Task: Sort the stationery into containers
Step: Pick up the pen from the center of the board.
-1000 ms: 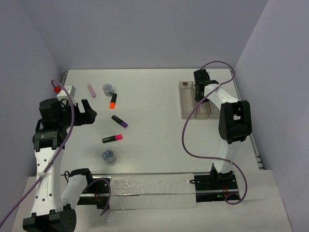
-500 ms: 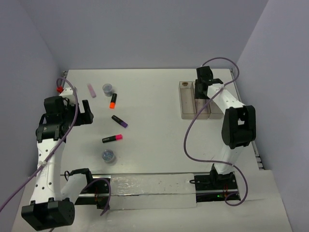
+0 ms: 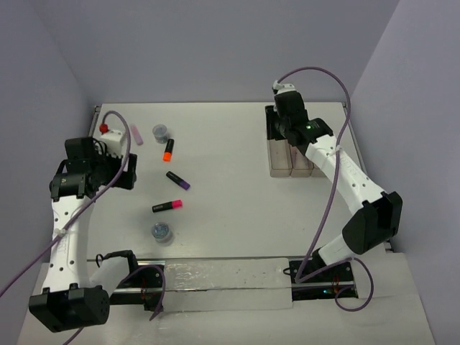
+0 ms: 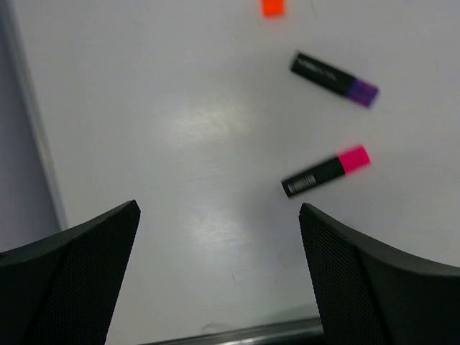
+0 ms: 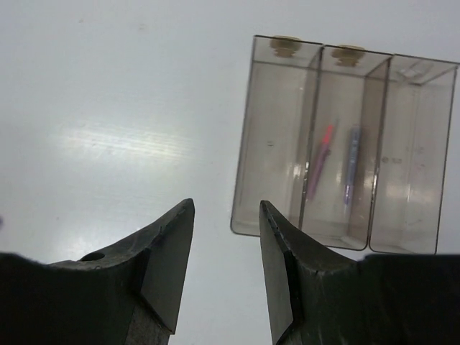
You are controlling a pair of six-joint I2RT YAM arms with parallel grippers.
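Observation:
Three joined clear containers (image 3: 291, 159) stand at the back right. In the right wrist view, the middle bin of the containers (image 5: 273, 122) holds a thin pink stick (image 5: 321, 159) and a thin bluish stick (image 5: 351, 164). My right gripper (image 3: 275, 126) (image 5: 226, 205) hangs open and empty by the bins' left side. On the left lie the orange highlighter (image 3: 167, 149), purple highlighter (image 3: 178, 180) (image 4: 334, 78), pink highlighter (image 3: 167, 206) (image 4: 325, 171), a pale pink block (image 3: 136, 134) and two round pots (image 3: 160, 131) (image 3: 161, 231). My left gripper (image 3: 129, 169) (image 4: 219, 210) is wide open, left of the highlighters.
A metal rail (image 3: 215, 277) runs along the near edge between the arm bases. Purple cables loop from both arms over the table. The table's left edge (image 4: 29, 129) and the wall lie close behind my left gripper.
My right gripper has opened and pulled off the middle bin toward the bins' left side, its arm swinging out to the right. The left arm has shifted slightly, still open.

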